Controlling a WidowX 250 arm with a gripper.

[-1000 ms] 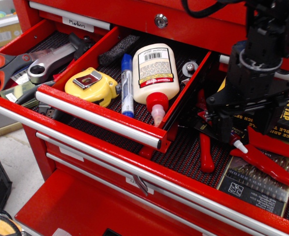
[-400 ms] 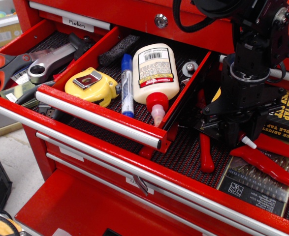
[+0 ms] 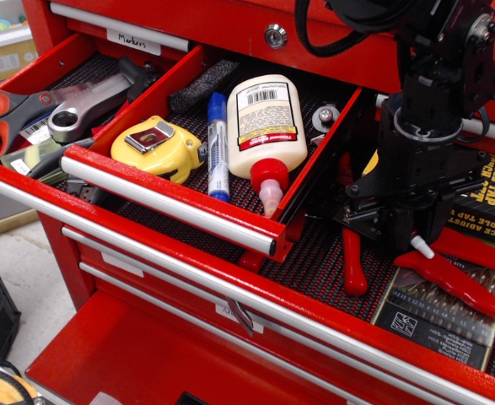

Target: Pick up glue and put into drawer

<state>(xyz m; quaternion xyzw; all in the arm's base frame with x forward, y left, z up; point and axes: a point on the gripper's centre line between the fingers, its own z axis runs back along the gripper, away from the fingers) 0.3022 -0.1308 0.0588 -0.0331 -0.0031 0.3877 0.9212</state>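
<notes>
My black gripper hangs over the right part of the open red tool chest, just right of the small inner drawer. It is shut on the glue. Only the glue's white pointed nozzle shows, sticking out down and to the right from between the fingers; its red body is hidden by the gripper. The glue is held just above the black liner, close to the red-handled pliers. The inner drawer stands open.
The inner drawer holds a yellow tape measure, a blue-and-white marker and a large white bottle with red cap. Scissors and a wrench lie at left. A drill bit case lies under the pliers.
The gripper has shifted slightly down and to the left over the glue; the nozzle now points more to the right. Between the last two frames almost nothing moved.
</notes>
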